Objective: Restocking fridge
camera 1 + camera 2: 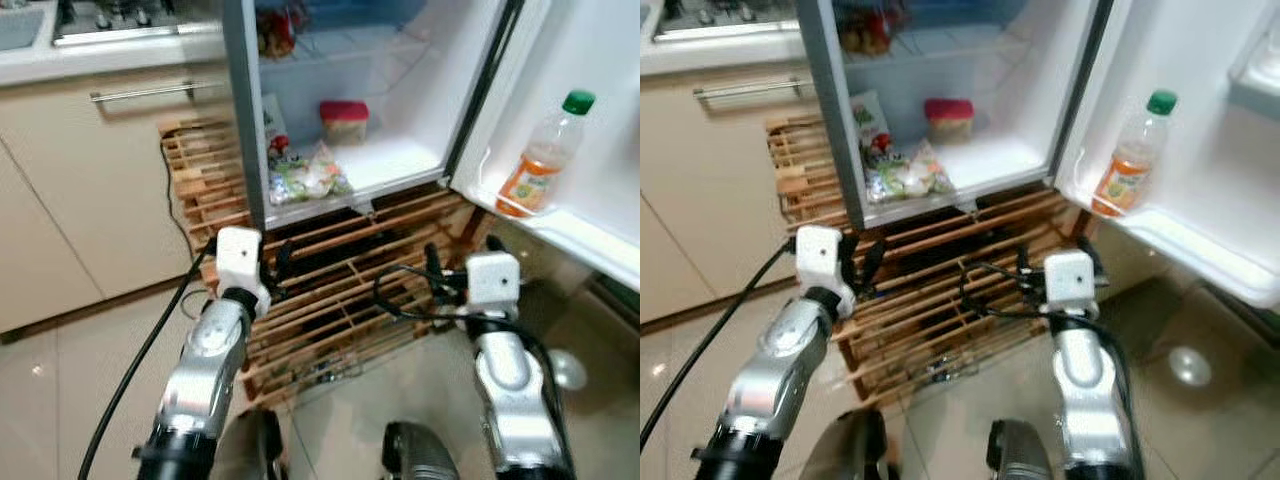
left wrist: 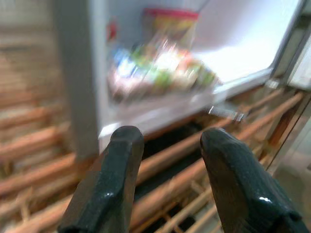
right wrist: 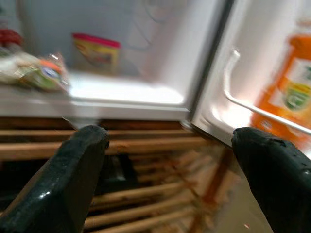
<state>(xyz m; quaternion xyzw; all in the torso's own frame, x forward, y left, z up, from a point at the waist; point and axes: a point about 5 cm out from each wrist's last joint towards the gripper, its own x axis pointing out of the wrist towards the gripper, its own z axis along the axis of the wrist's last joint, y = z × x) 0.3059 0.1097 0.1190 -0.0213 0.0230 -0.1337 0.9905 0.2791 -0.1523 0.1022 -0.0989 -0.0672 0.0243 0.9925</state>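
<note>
Wooden slats of a low rack are spreading beneath the open fridge, whose door is swinging out on the robot's right. Both grippers are hovering released and empty, left gripper and right gripper alike. An orange bottle is standing upright in the door shelf, ahead and right of the right gripper (seemingly the nearer arm).

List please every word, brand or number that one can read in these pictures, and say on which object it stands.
No text can be read.
Orange bottle in the door shelf: label blurred.
Red-lidded container: label print too small.
Bagged packets on the fridge floor: colourful print, blurred.
Carton at the left wall: picture visible, words illegible.
</note>
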